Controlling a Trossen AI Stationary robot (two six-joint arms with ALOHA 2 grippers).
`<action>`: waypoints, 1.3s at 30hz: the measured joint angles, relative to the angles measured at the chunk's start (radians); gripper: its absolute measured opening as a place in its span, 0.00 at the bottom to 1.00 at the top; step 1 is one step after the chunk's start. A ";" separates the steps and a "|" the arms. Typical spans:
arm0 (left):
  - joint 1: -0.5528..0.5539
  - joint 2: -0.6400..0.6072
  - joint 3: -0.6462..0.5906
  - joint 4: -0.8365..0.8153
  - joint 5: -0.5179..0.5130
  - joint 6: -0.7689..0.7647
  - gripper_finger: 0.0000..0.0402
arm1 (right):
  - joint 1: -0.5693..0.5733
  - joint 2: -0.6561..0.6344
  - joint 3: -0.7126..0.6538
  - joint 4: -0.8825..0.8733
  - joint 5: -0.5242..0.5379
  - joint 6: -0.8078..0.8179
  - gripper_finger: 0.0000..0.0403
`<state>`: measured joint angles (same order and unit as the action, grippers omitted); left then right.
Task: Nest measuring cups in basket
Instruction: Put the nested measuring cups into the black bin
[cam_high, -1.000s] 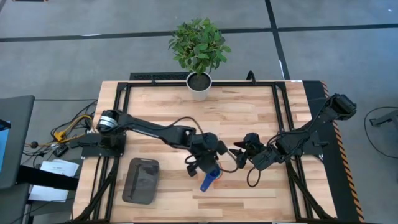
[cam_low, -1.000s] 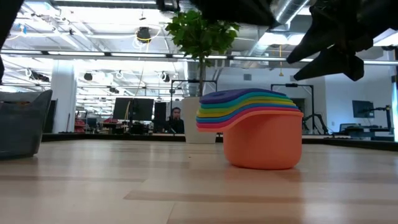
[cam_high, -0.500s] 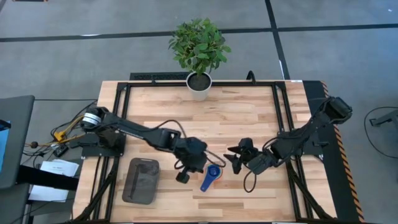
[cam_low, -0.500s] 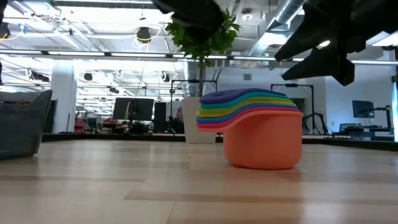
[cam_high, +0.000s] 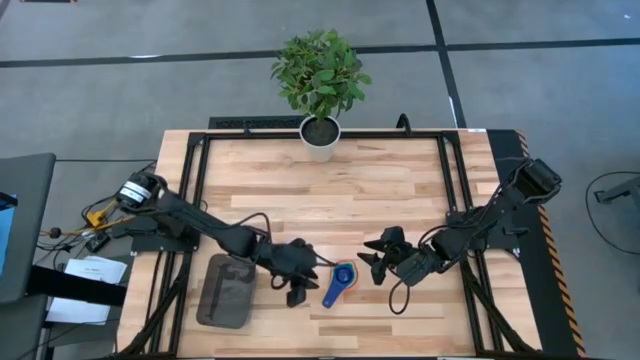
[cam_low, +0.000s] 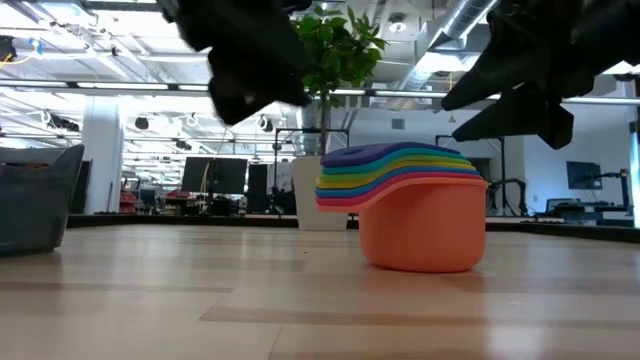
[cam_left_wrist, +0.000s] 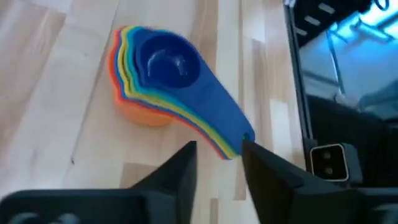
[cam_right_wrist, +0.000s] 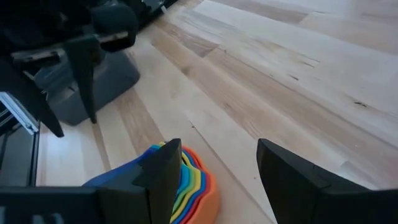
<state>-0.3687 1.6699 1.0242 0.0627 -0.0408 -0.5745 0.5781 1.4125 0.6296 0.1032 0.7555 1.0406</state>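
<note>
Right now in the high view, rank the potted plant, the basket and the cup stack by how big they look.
1. Potted plant, largest with its foliage.
2. Basket, the dark grey tray by the table's front edge.
3. Stack of measuring cups, clearly smallest, lying between the left gripper and right gripper.

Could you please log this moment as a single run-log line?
stack: six nested plastic measuring cups on wooden table, outside dark grey tray basket | left gripper: open, empty | right gripper: open, empty
</note>
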 joint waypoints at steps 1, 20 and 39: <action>-0.006 0.000 -0.015 0.019 -0.016 -0.023 0.32 | 0.000 0.000 0.000 0.002 0.000 -0.004 0.58; -0.019 0.076 -0.149 0.245 -0.089 -0.219 0.75 | -0.011 0.000 0.000 -0.009 -0.025 -0.030 0.58; 0.049 -0.011 -0.148 0.148 -0.018 -0.062 0.75 | -0.054 0.000 0.000 0.168 -0.022 -0.036 0.58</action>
<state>-0.3195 1.6592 0.8761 0.2109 -0.0587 -0.6365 0.5240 1.4120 0.6296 0.2713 0.7334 1.0042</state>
